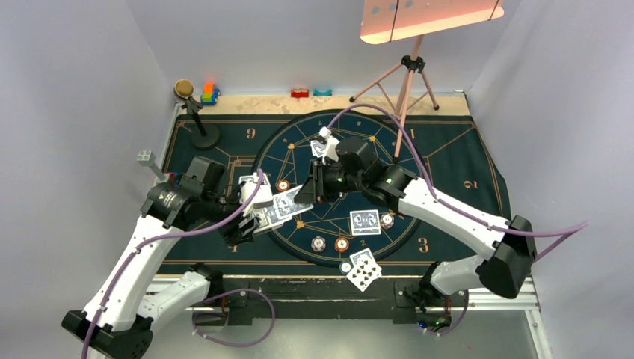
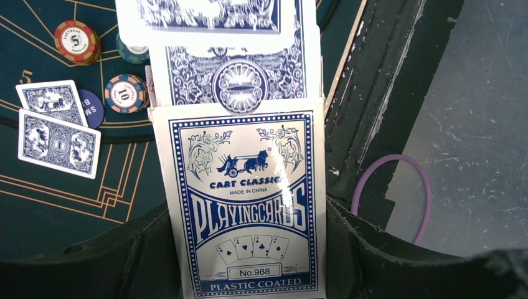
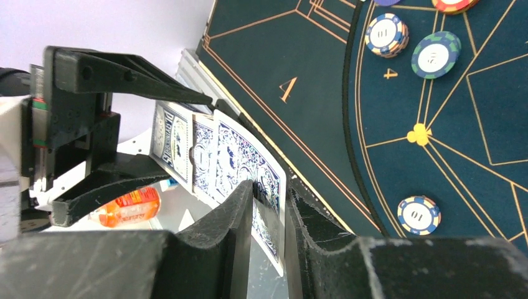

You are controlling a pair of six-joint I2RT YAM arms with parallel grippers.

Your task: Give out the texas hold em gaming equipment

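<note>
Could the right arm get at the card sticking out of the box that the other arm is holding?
Probably yes. The right gripper already has its fingers either side of the protruding card, which juts clear of the card box clamped in the left gripper. Nothing stands between them.

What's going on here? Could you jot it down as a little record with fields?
Surface: dark blue mat with gold lines
Left pincer: shut on the card box, cards sticking out of its open end
Right pincer: closing on the top card that sticks out of the box
Dealt already: face-down card pairs on the mat
Chips: lying beside the dealt cards
</note>
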